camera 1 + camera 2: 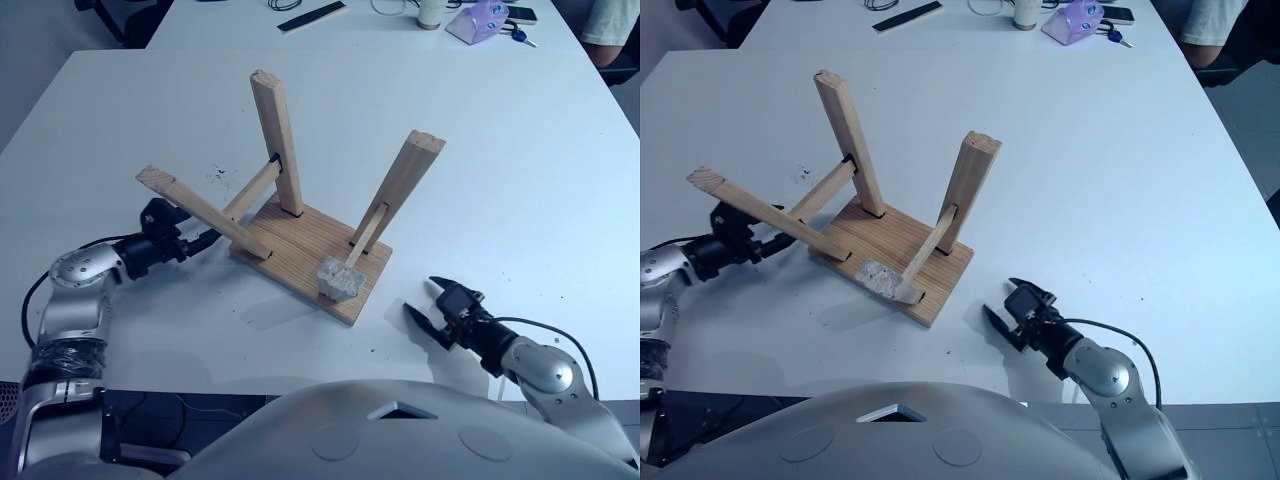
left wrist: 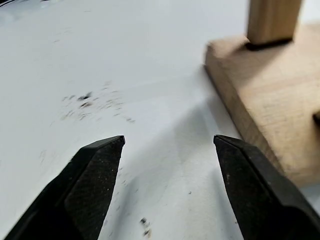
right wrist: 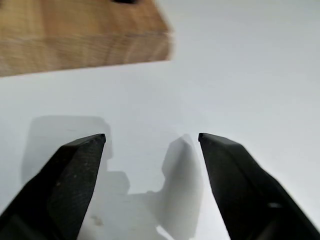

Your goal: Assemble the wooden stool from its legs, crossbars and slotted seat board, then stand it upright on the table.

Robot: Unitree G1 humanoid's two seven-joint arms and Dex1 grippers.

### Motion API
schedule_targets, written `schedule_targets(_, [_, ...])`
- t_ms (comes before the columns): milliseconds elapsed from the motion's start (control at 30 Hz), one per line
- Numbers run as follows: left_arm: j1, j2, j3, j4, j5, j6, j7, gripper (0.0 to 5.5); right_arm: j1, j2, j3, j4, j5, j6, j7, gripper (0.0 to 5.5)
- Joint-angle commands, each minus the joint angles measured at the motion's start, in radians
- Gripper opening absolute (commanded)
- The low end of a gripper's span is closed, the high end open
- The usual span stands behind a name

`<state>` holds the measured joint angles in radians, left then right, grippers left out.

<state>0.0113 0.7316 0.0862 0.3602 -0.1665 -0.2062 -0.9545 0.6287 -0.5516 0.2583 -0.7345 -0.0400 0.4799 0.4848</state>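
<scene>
Your left gripper (image 2: 169, 142) sat at nine o'clock from the seat board (image 1: 300, 245), fingers spread and holding nothing, just beneath the leaning leg (image 1: 195, 205). The board lay flat on the table (image 1: 500, 150) (stool upside down), with three more legs (image 1: 278, 130) rising from its slots. At four o'clock your right gripper (image 1: 420, 297) rested near the board's corner, jaws apart, empty

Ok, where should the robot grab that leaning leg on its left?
Probably the free upper end of the leaning leg, from the robot's left, where the open left gripper sits. It's a flat bar tilting past the seat board, so fingers can close across it.
</scene>
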Motion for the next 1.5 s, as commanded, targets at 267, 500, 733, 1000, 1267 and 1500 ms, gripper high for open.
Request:
schedule_targets(267, [0.185,0.012,-0.154,-0.246,0.015,-0.163,-0.078,3.30,-0.020,0.022,0.089,-0.007,-0.038,0.035,-0.044,3.47])
schedule_targets(500, [0.246,-0.079,-0.139,-0.478,-0.097,0.115,0.055,3.30,-0.077,0.041,-0.053,0.015,0.021,0.039,-0.058,3.47])
schedule_targets(733, [0.292,-0.061,-0.089,-0.737,-0.255,0.391,0.066,3.30,-0.089,0.068,-0.150,-0.169,0.209,0.134,0.000,3.47])
schedule_targets(1000, [0.360,0.017,-0.024,-0.867,-0.320,0.489,0.023,3.30,-0.101,0.016,-0.268,-0.308,0.355,0.224,0.022,3.47])
schedule_targets(1267, [0.287,0.106,0.141,-0.959,-0.548,0.678,-0.026,3.30,-0.071,-0.116,-0.320,-0.313,0.517,0.113,0.043,3.47])
schedule_targets(1500, [0.310,0.144,0.161,-0.969,-0.557,0.705,-0.097,3.30,-0.059,-0.195,-0.341,-0.313,0.591,0.068,0.002,3.47])
